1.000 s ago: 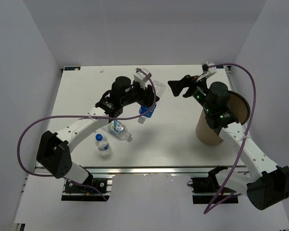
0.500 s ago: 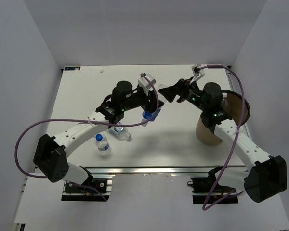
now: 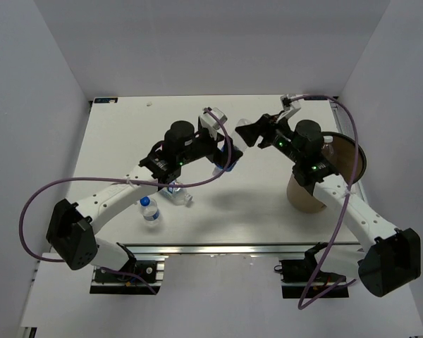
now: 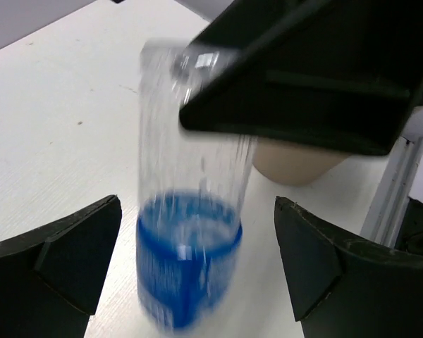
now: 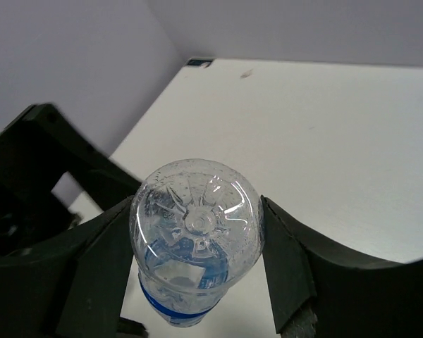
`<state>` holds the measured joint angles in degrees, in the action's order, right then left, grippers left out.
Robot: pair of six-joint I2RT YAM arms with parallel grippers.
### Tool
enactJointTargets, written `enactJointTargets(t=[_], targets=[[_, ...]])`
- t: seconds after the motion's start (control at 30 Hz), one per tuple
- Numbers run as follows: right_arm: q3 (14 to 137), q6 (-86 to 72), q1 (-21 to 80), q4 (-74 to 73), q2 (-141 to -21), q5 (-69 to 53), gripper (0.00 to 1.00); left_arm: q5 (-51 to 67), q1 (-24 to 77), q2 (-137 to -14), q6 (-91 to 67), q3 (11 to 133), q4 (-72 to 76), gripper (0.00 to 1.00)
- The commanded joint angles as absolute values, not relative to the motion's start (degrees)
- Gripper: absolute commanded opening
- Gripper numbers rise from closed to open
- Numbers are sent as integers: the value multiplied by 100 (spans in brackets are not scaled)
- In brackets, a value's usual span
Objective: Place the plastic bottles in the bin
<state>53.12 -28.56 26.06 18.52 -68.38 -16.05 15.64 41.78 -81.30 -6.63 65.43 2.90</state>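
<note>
From the top camera I see the plastic bottle (image 3: 234, 144) in the air between both arms, left of the bin (image 3: 304, 198); an upright bottle (image 3: 149, 209) and a lying bottle (image 3: 175, 189) are on the surface. My left wrist camera shows the left gripper (image 4: 197, 211) with its jaws spread, clear of the blurred bottle. On the right wrist camera, the right gripper (image 5: 196, 211) has its jaws clamped on the bottle's base.

The bottle (image 4: 190, 260) is smeared by blur in the left wrist view, its far end covered by a finger (image 4: 303, 77), probably the right gripper's (image 3: 248, 132).
</note>
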Motion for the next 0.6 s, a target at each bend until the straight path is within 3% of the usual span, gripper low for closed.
enactJointTargets(t=[0.0, 0.2, 0.4, 0.57], targets=[[6053, -1780, 2549, 1513, -6434, 64, 15, 751, 4219, -7700, -835, 6495, 63, 98], [7493, -388, 2189, 774, -6205, 2053, 12, -1060, 4166, -7532, -1370, 6512, -456, 98], [8463, 1238, 2127, -61, -6170, 3925, 11, -1336, 3588, -8180, -2099, 7118, -1299, 98], [8009, 1959, 2127, -88, -5775, 5438, 12, -1389, 3323, -8631, -2355, 7462, -1696, 98]])
